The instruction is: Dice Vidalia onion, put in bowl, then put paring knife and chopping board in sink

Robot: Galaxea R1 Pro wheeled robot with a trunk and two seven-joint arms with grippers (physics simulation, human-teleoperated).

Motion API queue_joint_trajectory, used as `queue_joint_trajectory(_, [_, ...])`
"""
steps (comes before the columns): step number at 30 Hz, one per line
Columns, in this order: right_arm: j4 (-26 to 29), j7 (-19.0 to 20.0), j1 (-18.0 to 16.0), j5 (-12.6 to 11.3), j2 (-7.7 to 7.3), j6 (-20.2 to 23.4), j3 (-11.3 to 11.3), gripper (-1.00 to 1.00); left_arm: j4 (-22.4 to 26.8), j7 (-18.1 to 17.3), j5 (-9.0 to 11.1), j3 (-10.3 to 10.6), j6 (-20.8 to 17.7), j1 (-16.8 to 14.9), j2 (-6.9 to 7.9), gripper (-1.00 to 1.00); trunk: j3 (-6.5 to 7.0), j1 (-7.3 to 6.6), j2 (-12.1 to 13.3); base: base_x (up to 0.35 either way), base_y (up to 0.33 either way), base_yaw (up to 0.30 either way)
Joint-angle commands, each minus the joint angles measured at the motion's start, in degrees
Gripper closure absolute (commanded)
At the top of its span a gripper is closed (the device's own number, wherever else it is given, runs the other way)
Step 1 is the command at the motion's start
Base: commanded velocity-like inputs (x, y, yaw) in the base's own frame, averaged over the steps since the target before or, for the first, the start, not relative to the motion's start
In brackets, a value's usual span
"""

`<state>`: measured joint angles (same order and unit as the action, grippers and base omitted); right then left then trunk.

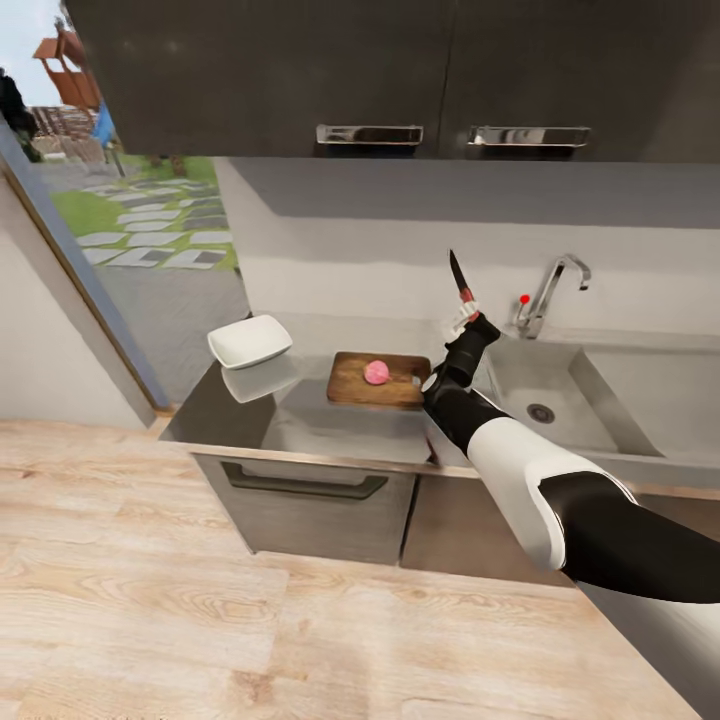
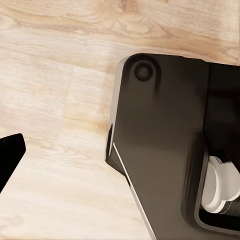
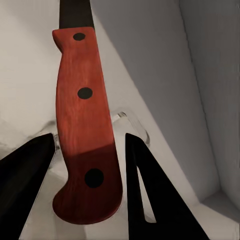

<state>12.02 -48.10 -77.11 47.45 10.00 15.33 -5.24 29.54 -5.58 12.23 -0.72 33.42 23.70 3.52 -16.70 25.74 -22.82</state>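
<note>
The bench (image 1: 330, 425) runs grey and glossy beside the sink (image 1: 560, 395); on it the chopping board (image 1: 375, 380) carries the Vidalia onion (image 1: 376, 372), with the bowl (image 1: 250, 341) well apart; the right hand (image 1: 466, 316) pinches the paring knife (image 1: 460, 277), blade up, above the sink's edge; the left hand's state cannot be told.

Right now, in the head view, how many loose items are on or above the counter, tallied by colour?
White: 1, the shallow squarish bowl
Dark brown: 1, the rectangular wooden chopping board
Pinkish-red: 1, the small round onion
Red-handled, dark-bladed: 1, the paring knife
Total: 4
</note>
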Motion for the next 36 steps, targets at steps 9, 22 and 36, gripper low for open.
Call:
queue_joint_trajectory(9, [-5.1, 0.1, 0.0, 0.0, 0.00, -1.3, -0.4, 1.00, 0.2, -0.6, 0.5, -0.1, 0.0, 0.0, 0.00, -1.00, 0.67, 0.04, -0.1, 0.047, 0.000, 0.158])
queue_joint_trajectory(22, [-8.0, 0.3, 0.8, 0.0, 0.00, -7.1, -0.3, 1.00, 0.2, -0.6, 0.5, -0.1, 0.0, 0.0, 0.00, -1.00, 1.77, 0.04, -0.1, 0.073, 0.000, 0.157])
queue_joint_trajectory(36, [-10.0, 0.9, 1.6, 0.1, 0.00, -8.9, -0.3, 1.00, 0.1, -0.7, 0.5, -0.1, 0.0, 0.0, 0.00, -1.00, 2.52, 0.04, -0.1, 0.007, 0.000, 0.085])
